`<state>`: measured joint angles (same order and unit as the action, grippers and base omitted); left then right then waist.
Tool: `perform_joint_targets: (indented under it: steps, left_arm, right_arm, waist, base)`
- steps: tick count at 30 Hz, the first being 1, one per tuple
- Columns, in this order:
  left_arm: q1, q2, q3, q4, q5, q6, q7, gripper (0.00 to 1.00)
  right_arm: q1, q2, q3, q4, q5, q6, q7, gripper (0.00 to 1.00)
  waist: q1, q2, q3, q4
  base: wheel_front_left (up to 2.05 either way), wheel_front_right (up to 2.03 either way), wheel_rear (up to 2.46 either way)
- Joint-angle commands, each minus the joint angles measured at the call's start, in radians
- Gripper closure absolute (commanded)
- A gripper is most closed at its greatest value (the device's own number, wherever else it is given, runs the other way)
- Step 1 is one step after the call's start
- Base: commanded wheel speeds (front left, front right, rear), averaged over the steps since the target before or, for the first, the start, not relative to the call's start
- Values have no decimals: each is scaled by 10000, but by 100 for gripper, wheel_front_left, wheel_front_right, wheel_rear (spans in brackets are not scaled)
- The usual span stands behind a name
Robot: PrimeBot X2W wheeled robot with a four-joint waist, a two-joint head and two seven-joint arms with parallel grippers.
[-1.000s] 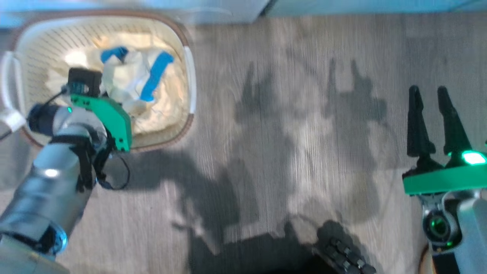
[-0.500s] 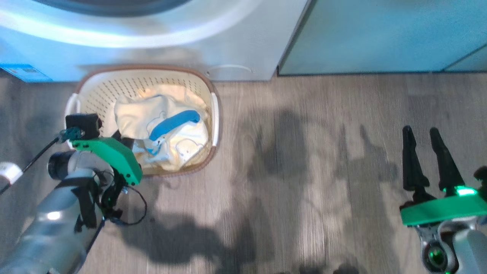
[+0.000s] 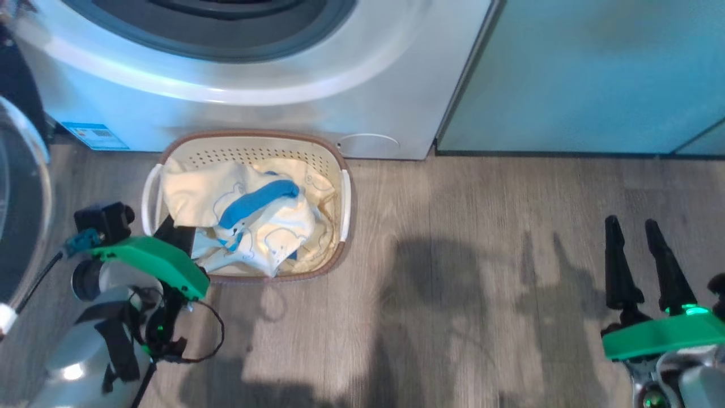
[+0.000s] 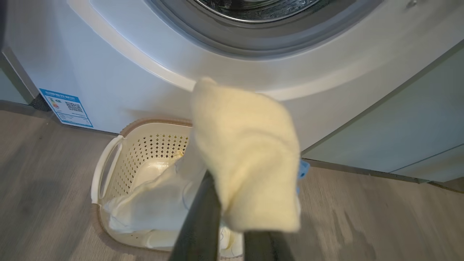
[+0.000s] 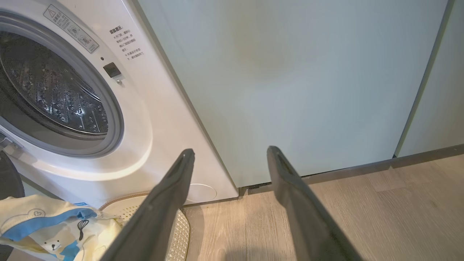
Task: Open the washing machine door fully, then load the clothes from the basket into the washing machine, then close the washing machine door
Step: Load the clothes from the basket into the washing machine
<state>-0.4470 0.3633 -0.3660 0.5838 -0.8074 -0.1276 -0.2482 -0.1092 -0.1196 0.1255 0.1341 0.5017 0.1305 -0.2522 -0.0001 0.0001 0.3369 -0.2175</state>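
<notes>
Left end effector pinched shut on a pale yellow garment; cloth bunched over the fingertips, hiding them. In the left wrist view the garment hung in front of the washing machine's lower front panel, above the basket. Bear prints and a blue band on the held garment; other clothes, cream, lay in the basket. Basket sat on the wood floor, close against the machine's base, right of a blue sticker. Door swung open at the far left of the head view; steel drum exposed. Right end effector spread wide and empty, well right of the basket, fingers aimed at the pale green cabinet.
</notes>
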Motion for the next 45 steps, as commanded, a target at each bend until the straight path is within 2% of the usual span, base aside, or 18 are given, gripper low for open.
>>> perform_joint_targets:
  steps: [1,5,15,23,32,45]
  left_arm:
    - [-81,276,542,-374,104,57,-134,100]
    - [376,202,974,-1065,623,87,-135,100]
    - [1627,-270,2282,-2640,1651,492,-135,100]
    - [1909,-1015,3119,-3151,1536,687,-135,100]
    - [547,-1280,3235,-3043,886,654,302,100]
    - [-2542,-775,2963,-1757,1452,1008,781,100]
  right_arm:
    - [110,-232,111,-253,-19,2,-95,0]
    - [212,-280,39,-240,-28,2,-95,0]
    - [542,-225,-198,-259,-103,2,-95,0]
    - [578,-229,-134,-252,-71,2,-95,0]
    - [405,-117,-106,-298,-20,2,-95,0]
    - [43,54,-19,-353,24,2,-95,0]
  waist:
    - [1,-1,-127,101]
    - [1,-1,-345,215]
    - [1,-1,-930,308]
    - [1,-1,-1009,267]
    - [1,-1,-663,89]
    - [1,-1,169,-336]
  base:
    - [0,0,0]
    - [0,0,0]
    - [0,0,0]
    - [0,0,0]
    - [0,0,0]
    - [0,0,0]
